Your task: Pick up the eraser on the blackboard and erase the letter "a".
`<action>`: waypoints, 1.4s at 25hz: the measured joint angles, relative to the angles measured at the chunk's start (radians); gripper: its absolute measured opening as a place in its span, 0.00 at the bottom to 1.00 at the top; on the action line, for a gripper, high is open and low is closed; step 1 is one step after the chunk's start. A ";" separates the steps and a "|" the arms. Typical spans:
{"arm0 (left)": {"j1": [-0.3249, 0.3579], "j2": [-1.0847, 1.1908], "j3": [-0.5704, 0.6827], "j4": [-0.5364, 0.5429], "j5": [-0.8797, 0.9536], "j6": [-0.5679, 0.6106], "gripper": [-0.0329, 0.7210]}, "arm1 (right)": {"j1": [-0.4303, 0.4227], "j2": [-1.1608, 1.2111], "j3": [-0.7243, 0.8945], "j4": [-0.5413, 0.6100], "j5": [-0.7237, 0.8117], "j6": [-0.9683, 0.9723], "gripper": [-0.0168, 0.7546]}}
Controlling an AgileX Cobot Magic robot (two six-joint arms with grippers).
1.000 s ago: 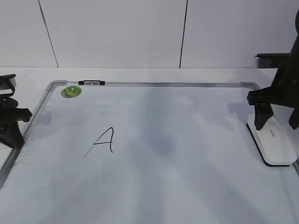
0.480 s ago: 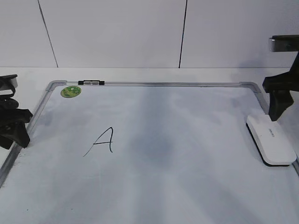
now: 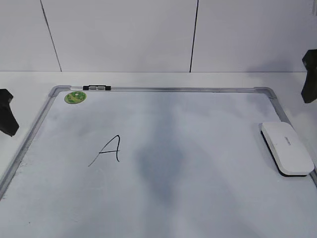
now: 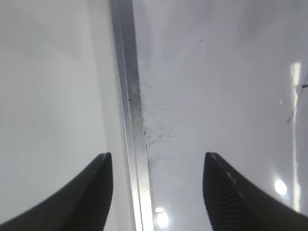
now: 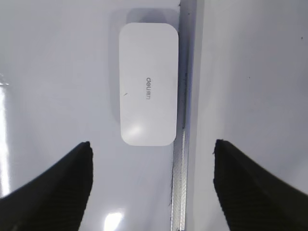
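We see the eraser (image 5: 148, 84) lying free by the blackboard's (image 3: 163, 89) right edge, both grippers wide open and empty, but our job isn't done: the letter "A" is still on the board.

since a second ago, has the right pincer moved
Yes. The right pincer has lifted up and rightward off the eraser, which lies by the blackboard's right frame.

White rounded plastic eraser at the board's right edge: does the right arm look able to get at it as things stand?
Probably yes. The right gripper hangs open above the white rounded plastic eraser, which lies flat and unobstructed against the grey aluminium frame; that frame may crowd one finger.
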 joint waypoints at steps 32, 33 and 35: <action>-0.050 -1.069 0.272 -0.002 0.289 -0.120 0.56 | 0.000 -1.020 0.578 0.058 0.033 -0.020 0.79; -0.050 -1.113 0.287 -0.002 0.293 -0.120 0.56 | 0.000 -1.044 0.586 0.058 0.035 -0.020 0.79; -0.050 -1.185 0.318 0.003 0.299 -0.122 0.55 | 0.000 -1.097 0.596 0.051 0.037 -0.020 0.79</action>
